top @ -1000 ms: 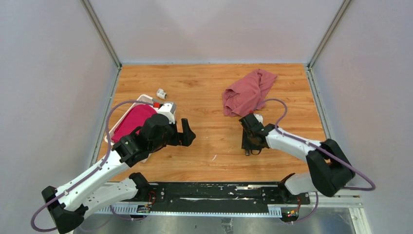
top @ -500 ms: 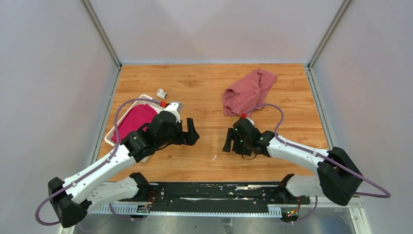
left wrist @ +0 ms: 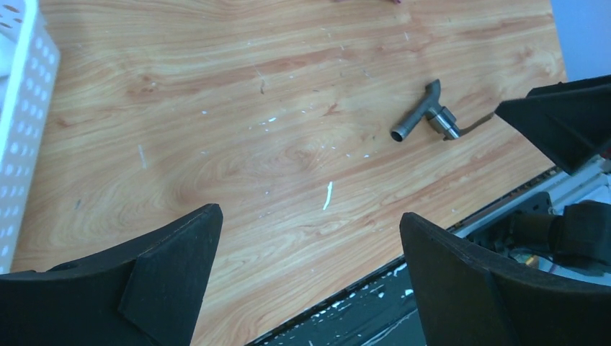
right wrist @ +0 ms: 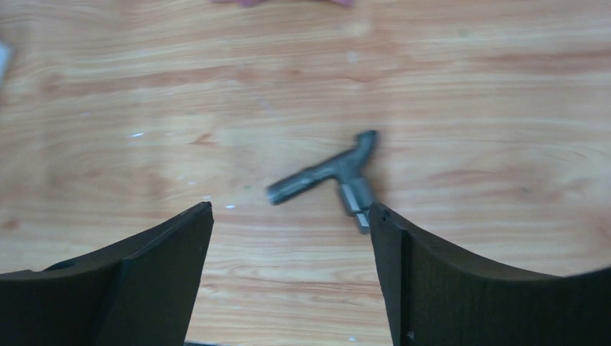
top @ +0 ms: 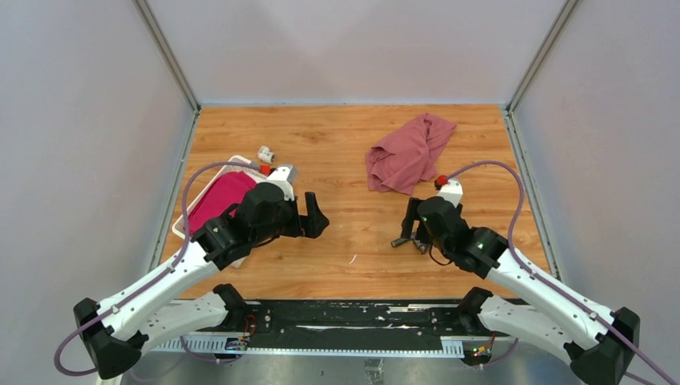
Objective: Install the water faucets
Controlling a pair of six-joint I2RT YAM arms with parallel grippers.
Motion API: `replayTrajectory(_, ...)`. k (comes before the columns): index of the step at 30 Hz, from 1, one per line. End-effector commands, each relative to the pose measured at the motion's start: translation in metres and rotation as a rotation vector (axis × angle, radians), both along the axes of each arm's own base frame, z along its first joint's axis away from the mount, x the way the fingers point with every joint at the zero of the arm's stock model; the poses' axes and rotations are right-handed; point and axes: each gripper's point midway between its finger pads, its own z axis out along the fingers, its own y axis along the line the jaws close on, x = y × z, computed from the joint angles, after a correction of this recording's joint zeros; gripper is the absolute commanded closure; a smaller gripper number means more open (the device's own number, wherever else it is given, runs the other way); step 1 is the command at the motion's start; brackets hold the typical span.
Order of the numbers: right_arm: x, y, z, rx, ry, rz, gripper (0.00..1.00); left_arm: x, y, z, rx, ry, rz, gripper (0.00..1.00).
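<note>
The small dark grey metal T-shaped tap (right wrist: 333, 175) lies loose on the wooden counter (right wrist: 468, 86), just ahead of the spread right gripper (right wrist: 292, 209). The left gripper (left wrist: 310, 213), also spread, holds nothing. The tap's long stem, slightly blurred, seems the best place to pinch, squarely across so it cannot twist.

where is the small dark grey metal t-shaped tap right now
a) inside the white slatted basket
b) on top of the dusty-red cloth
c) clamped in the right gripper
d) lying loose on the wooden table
d: the small dark grey metal T-shaped tap lies flat on the bare wooden table, and the right gripper is open and not closed on it.
</note>
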Motion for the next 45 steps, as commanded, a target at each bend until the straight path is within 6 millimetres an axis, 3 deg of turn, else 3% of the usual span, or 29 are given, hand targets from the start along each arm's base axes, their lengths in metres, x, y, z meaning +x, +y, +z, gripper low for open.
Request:
replayTrajectory(1, -0.011, -0.068, -0.036, -0.199, 0.065, -0.16, 0.14, -0.002, -0.02, 0.003, -0.046, 0.0, -0.082, 0.0)
replayTrajectory(7, -0.02, -0.075, -0.089, -0.185, 0.177, -0.187, 0.12, -0.003, -0.032, -0.001, -0.06, 0.017, -0.127, 0.0)
replayTrajectory(11, -0.009, -0.057, -0.109, -0.136, 0.15, -0.112, 0.17, -0.004, -0.039, -0.005, -0.068, 0.042, -0.151, 0.0)
replayTrajectory(21, 0.009, -0.038, -0.122, -0.176, 0.162, -0.012, 0.57, -0.001, -0.051, -0.014, -0.075, 0.073, -0.169, 0.0)
replayTrajectory(23, 0.012, -0.03, -0.118, -0.169, 0.166, 0.027, 0.66, -0.001, -0.053, -0.014, -0.07, 0.064, -0.195, 0.0)
replayTrajectory(26, 0.013, -0.021, -0.107, -0.165, 0.184, 0.076, 0.97, -0.003, -0.052, -0.008, -0.037, 0.011, -0.257, 0.0)
replayTrajectory(27, 0.013, -0.018, -0.102, -0.165, 0.191, 0.092, 1.0, -0.002, -0.05, -0.004, -0.03, -0.019, -0.266, 0.0)
replayTrajectory(33, 0.001, 0.004, -0.054, -0.059, 0.232, 0.194, 1.0, -0.006, -0.058, 0.021, -0.082, -0.105, -0.337, 0.0)
replayTrajectory(37, -0.013, 0.031, -0.035, 0.103, 0.278, 0.257, 1.0, -0.009, -0.081, 0.024, -0.265, 0.068, -0.276, 0.0)
replayTrajectory(40, -0.015, 0.04, -0.025, 0.155, 0.251, 0.274, 1.0, -0.012, -0.106, 0.029, -0.449, 0.208, -0.248, 0.0)
replayTrajectory(45, -0.011, 0.042, -0.014, 0.207, 0.186, 0.252, 1.0, 0.005, -0.111, 0.03, -0.651, 0.24, -0.125, 0.0)
